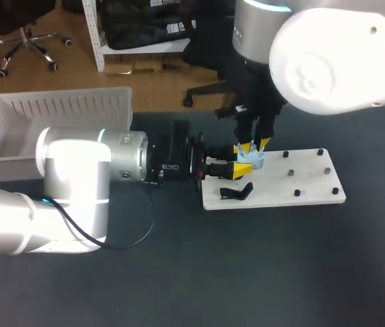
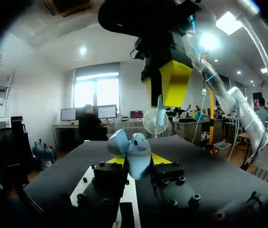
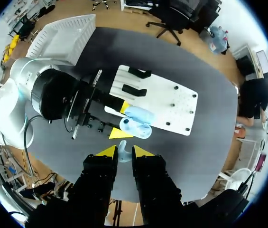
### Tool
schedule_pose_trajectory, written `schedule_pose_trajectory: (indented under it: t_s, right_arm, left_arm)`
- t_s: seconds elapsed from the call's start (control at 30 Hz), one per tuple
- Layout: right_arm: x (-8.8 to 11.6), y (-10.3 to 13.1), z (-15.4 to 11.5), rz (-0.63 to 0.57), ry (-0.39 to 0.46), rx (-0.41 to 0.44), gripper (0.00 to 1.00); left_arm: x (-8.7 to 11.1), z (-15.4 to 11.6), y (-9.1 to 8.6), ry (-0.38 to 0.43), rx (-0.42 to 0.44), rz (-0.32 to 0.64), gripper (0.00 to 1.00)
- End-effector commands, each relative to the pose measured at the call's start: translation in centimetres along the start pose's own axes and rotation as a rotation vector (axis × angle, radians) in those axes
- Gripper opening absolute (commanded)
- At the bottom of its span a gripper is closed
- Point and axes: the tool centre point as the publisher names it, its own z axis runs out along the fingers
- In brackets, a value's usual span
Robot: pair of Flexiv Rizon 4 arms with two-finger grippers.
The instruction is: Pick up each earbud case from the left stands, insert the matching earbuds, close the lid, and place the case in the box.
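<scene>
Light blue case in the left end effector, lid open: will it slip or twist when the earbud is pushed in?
Likely stiff: the case looks like hard, glossy plastic. Its rounded sides, pinched by the left end effector, may pivot under a push. Being open, one half probably swings at the hinge.

a dark grey table [image 1: 281, 272] with a matte top spans the scene under even light; its edge curves round in the right wrist view.
</scene>
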Motion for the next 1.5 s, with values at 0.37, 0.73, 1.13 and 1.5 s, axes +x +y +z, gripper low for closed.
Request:
schedule_pose_trajectory:
  t_s: [0.37,0.73,1.13,1.5]
  right_arm:
    - [-0.5,0.3,0.4,-0.011,0.01,0.011,0.0]
    - [-0.7,0.3,0.9,-0.009,0.012,0.006,0.0]
    - [-1.1,0.4,1.4,0.001,0.003,0.011,0.0]
    - [-1.4,0.2,1.5,0.006,-0.002,0.014,0.0]
  left_arm:
    - [0.1,0.1,-0.1,-0.003,-0.005,0.003,0.0]
    - [0.1,0.1,-0.1,-0.003,-0.005,0.003,0.0]
    - [0.1,0.1,-0.1,-0.003,-0.005,0.003,0.0]
    - [0.1,0.1,-0.1,-0.003,-0.005,0.003,0.0]
